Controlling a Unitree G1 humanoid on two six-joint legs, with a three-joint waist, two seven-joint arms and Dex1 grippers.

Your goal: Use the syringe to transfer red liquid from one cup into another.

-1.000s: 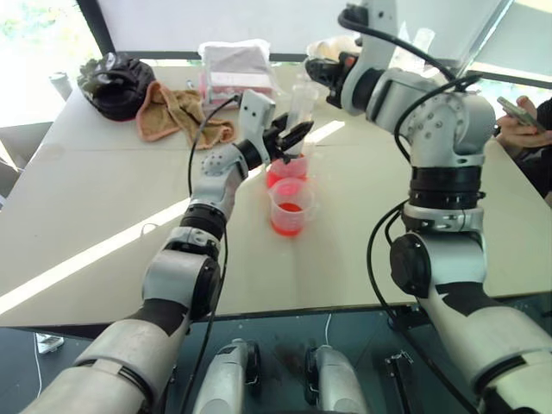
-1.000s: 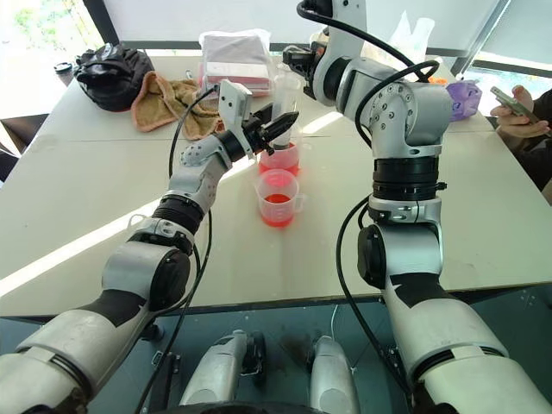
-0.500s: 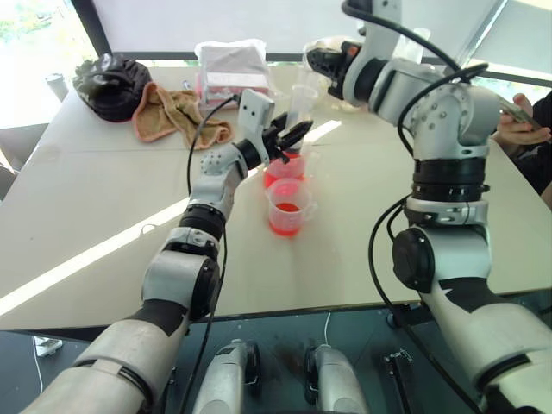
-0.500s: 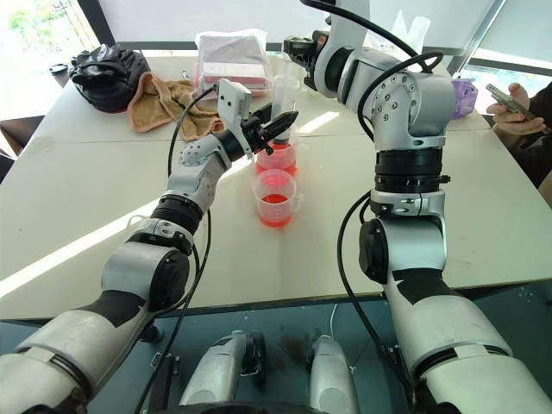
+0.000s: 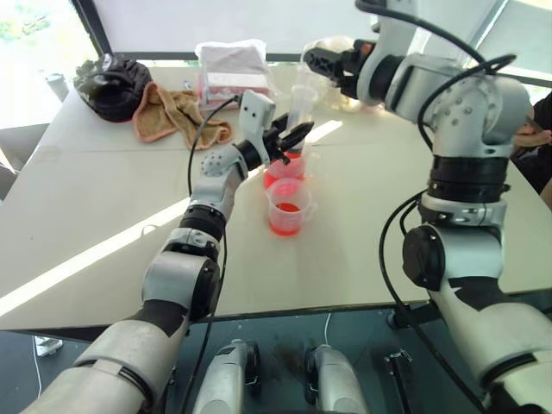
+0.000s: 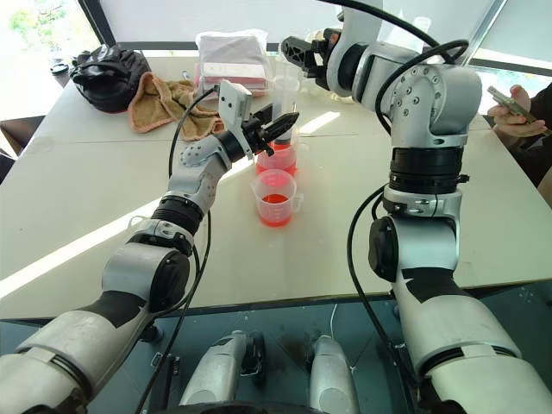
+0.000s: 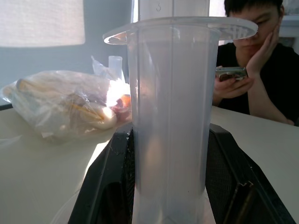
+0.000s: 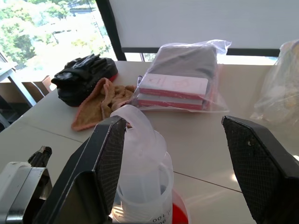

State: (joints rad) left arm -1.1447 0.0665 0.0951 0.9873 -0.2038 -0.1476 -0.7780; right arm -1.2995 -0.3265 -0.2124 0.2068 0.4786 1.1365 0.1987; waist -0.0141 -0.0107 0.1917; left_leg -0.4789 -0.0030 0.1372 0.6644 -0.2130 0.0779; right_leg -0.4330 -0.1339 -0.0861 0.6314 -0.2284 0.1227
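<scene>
The right arm is the news here: a second ago the right gripper [image 6: 297, 53], up in the upper middle of the frame, was near the top of the syringe [image 6: 285, 93], and now its two fingers are spread wide, with the plunger top sitting loose between them in the right wrist view. We read that as the right arm moving in to work the plunger.

The left gripper [image 6: 274, 126] hasn't budged. Its fingers are still clamped tight on the clear barrel, which stands upright in the middle of the frame with its lower end down inside the far cup [image 6: 280, 158]. The left wrist view looks straight at the barrel between the black fingers, and it looks pale and pretty much clear there, so we can't tell how much red liquid [image 6: 278, 205] is actually in it.

Both cups hold red. The near cup [image 6: 276, 197] sits just below the far one in the frame, nearly touching it, and neither has shifted on the table [image 6: 103, 198].

Our guess for what's next: either the right gripper comes in for a go at the plunger, or the left arm carries the syringe over to the near cup. Since the left is the only thing holding the syringe, any tilt could drip red on the table.
</scene>
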